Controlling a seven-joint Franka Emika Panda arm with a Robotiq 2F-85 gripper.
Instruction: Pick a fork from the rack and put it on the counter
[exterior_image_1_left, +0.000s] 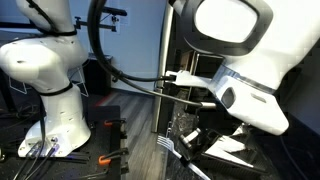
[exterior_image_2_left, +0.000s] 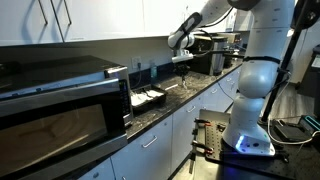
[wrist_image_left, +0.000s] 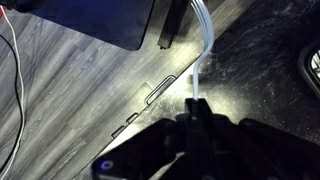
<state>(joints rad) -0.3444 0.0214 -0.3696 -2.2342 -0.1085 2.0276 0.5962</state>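
Fork (wrist_image_left: 205, 35) is hanging over the counter (wrist_image_left: 265, 70) edge, with wood floor (wrist_image_left: 70, 90) showing beside. We are seeing a microwave (exterior_image_2_left: 60, 105) sitting well apart along that counter. Gripper (wrist_image_left: 193, 103) is pinching the fork tight; it is looking clear, plastic, slim.

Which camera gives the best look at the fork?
The wrist view: the pale fork runs out from the shut fingers, large and close. In an exterior view the fork is small and dim, low in frame; in an exterior view the fork is a tiny sliver below the fingers.
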